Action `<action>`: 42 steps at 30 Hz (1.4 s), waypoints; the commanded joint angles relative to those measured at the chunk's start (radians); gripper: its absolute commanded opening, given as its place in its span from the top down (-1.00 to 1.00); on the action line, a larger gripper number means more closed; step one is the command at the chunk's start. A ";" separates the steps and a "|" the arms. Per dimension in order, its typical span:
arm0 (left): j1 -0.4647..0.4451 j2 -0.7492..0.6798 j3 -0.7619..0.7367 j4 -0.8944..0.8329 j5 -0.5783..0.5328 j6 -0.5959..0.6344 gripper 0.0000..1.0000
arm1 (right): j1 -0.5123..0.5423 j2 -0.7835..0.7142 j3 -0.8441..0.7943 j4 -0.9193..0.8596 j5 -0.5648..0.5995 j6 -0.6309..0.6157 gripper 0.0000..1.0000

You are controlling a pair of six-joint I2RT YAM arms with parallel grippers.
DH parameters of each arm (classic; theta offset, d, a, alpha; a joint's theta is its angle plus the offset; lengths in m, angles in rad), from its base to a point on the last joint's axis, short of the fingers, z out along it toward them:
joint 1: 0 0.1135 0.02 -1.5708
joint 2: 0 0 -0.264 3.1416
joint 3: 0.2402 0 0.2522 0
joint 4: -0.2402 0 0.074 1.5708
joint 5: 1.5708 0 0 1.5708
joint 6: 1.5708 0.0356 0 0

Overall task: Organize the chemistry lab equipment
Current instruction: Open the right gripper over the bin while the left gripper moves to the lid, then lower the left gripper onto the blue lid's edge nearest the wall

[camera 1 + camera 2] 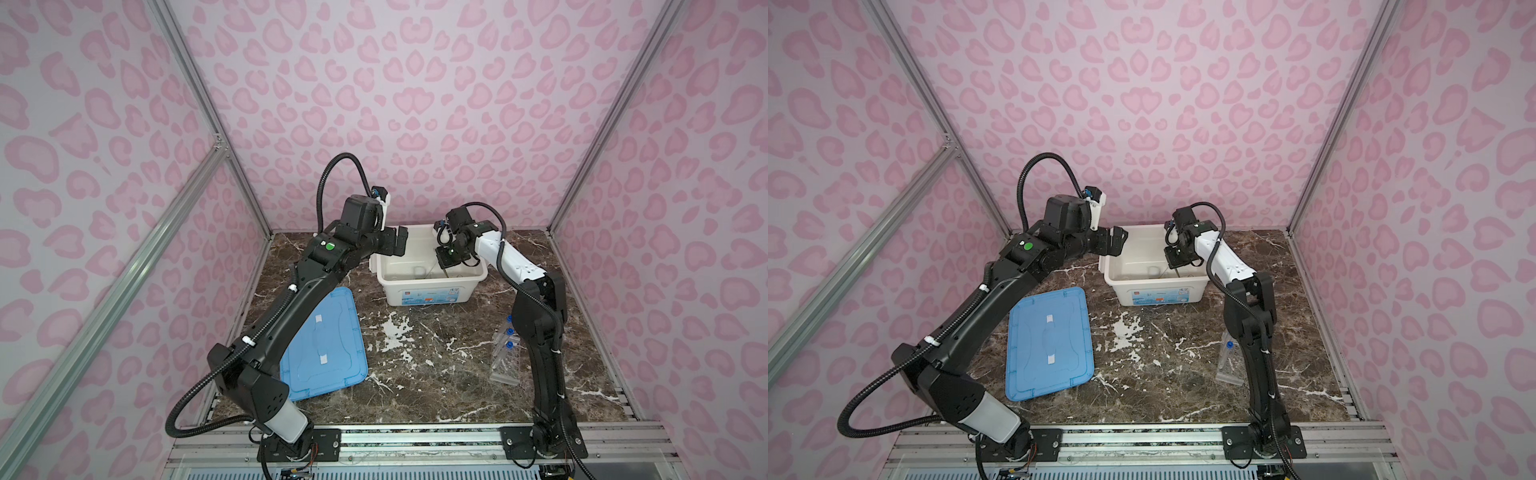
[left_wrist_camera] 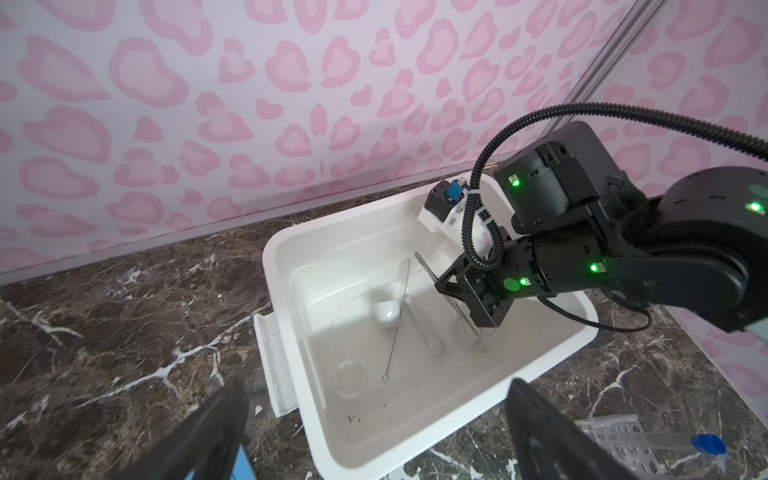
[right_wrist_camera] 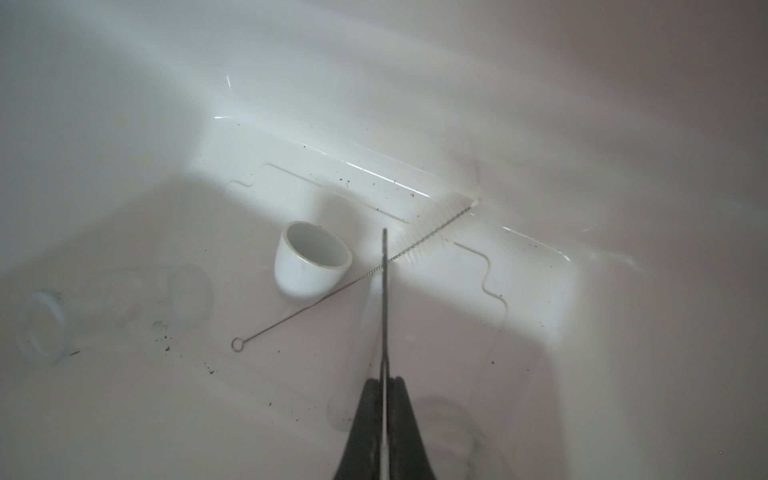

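Right jaws pinching strip (image 3: 385, 299), brush (image 3: 332, 287) clearest in wrist views

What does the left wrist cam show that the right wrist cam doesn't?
Left wrist only: the open left end effector, the marble table, the pink wall, and the tube rack with a blue-capped tube, outside the white bin. Right wrist only: the small white bowl's empty inside and, close up, the fingers pinched on the thin strip. Both: the right end effector shut on that strip, the bin's floor, the bowl, the wire brush.
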 commanded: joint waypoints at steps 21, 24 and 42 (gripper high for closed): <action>0.512 -0.515 -0.795 -0.002 -0.142 -0.311 -0.96 | -0.003 0.112 0.067 -0.064 0.015 0.053 0.25; 0.592 -0.515 -0.847 0.009 -0.127 -0.321 -0.95 | -0.002 0.104 0.067 -0.056 0.014 0.060 0.14; 0.827 -0.328 -0.938 0.048 -0.011 -0.277 -0.53 | -0.021 -0.207 -0.172 0.230 -0.067 0.169 -0.18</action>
